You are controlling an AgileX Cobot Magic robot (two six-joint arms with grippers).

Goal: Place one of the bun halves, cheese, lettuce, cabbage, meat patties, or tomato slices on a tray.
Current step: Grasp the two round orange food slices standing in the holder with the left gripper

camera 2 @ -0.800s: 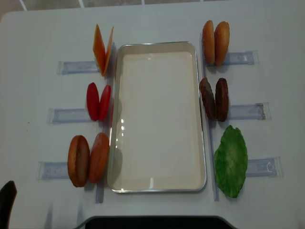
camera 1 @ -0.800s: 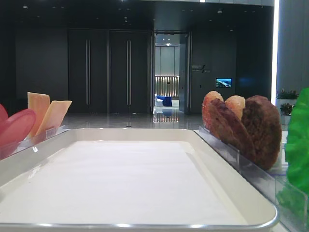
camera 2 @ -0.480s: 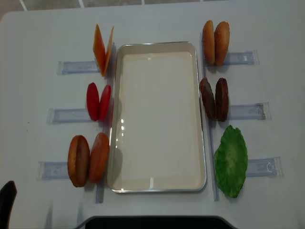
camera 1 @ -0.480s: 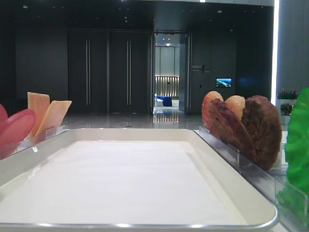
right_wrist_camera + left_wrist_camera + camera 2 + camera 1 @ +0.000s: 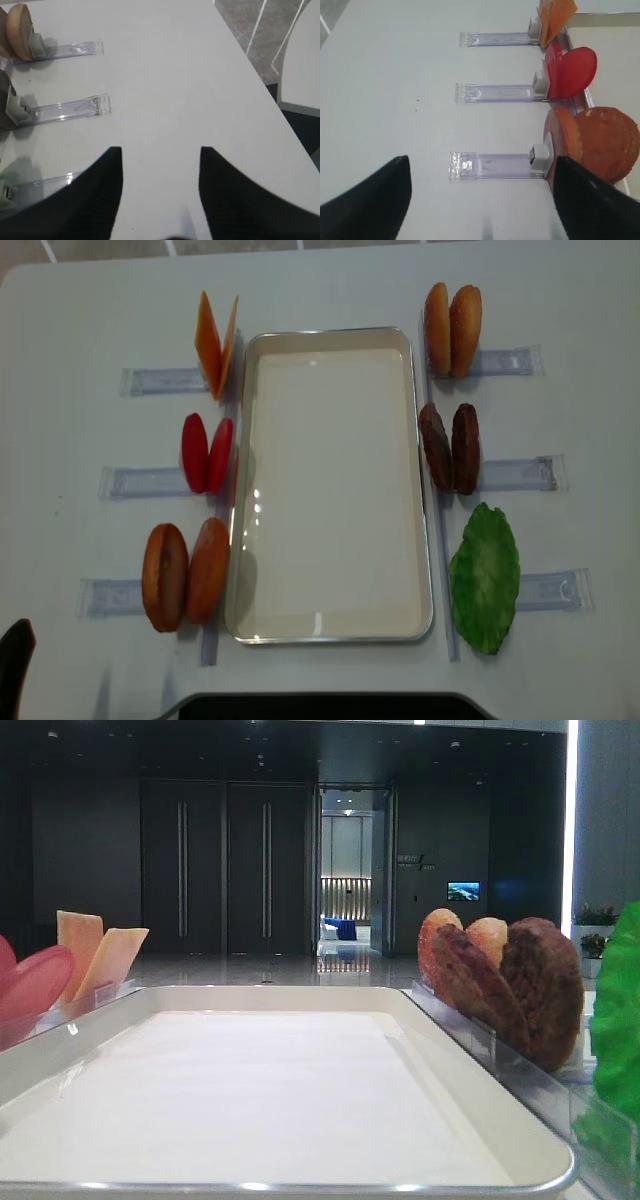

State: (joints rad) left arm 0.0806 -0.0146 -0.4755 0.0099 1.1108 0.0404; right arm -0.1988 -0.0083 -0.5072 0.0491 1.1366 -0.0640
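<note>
Nearby, clear holders (image 5: 150, 380) flank the tray (image 5: 330, 633).

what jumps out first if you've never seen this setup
The big cream tray sits bare in the middle of the white table. Food stands on edge in clear holders along both sides: cheese, tomato slices and bun halves on the left, meat patties and a bright green lettuce leaf on the right.
</note>
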